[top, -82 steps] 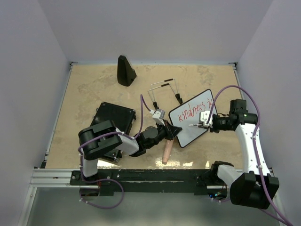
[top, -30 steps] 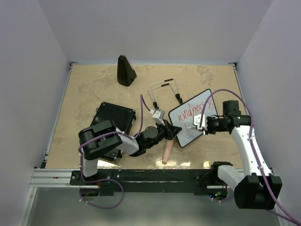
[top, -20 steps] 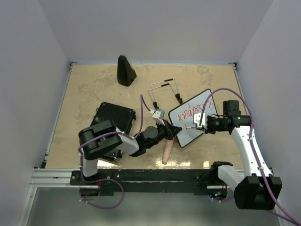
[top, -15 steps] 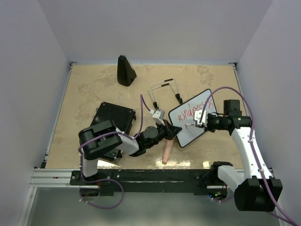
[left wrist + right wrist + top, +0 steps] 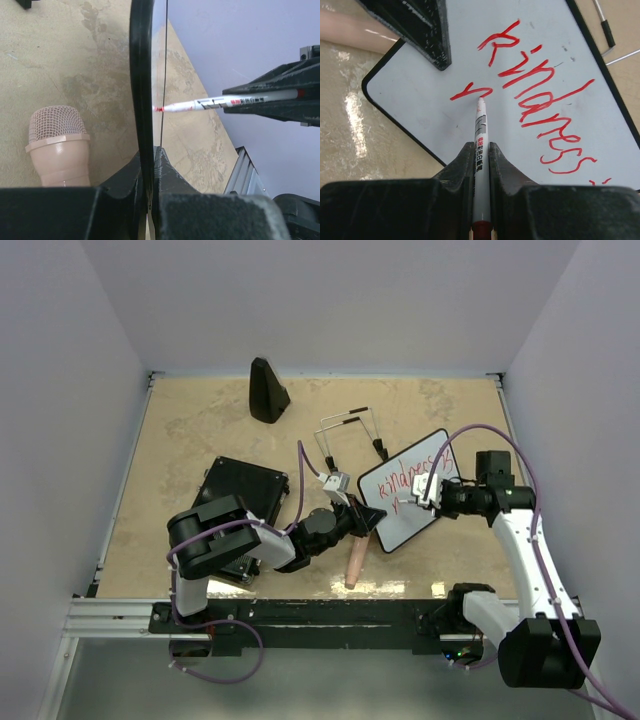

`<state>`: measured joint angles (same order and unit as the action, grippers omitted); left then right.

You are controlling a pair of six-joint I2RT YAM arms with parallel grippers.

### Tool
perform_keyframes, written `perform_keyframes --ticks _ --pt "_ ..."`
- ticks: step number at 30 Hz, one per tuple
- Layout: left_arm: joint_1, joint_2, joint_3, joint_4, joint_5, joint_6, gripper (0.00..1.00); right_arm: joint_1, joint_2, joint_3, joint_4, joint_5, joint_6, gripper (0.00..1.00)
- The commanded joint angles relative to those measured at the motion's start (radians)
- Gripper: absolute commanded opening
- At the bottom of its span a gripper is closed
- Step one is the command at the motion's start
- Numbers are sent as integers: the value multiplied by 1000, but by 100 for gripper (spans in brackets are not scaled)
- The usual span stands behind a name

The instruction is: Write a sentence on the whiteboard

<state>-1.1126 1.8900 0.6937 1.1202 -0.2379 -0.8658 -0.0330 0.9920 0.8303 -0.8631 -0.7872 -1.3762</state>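
Red marker [image 5: 480, 145] pinched in right jaws; left jaws clamp whiteboard [image 5: 410, 100].

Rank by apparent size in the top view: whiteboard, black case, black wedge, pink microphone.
1. Whiteboard and black case: alike, case partly hidden.
2. Black wedge.
3. Pink microphone.

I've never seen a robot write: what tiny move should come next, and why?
Probably slide the marker slightly onward along the writing line, tip on the whiteboard. The right claw holds it at the end of a short red stroke that begins a second line under kindness, and the left claw clamps the board's edge.
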Motion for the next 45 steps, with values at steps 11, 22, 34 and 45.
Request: perform_keyframes --ticks 11,22,34,45 --pt "-9 1 23 58 28 34 0 4 -12 12 57 17 61 0" --pt "-9 0 20 59 29 36 0 5 -26 -8 127 72 139 0" --pt "-9 -3 13 62 29 36 0 4 0 24 -75 -1 -65 0" --pt "-9 1 18 66 32 37 0 5 -3 21 25 -1 43 0"
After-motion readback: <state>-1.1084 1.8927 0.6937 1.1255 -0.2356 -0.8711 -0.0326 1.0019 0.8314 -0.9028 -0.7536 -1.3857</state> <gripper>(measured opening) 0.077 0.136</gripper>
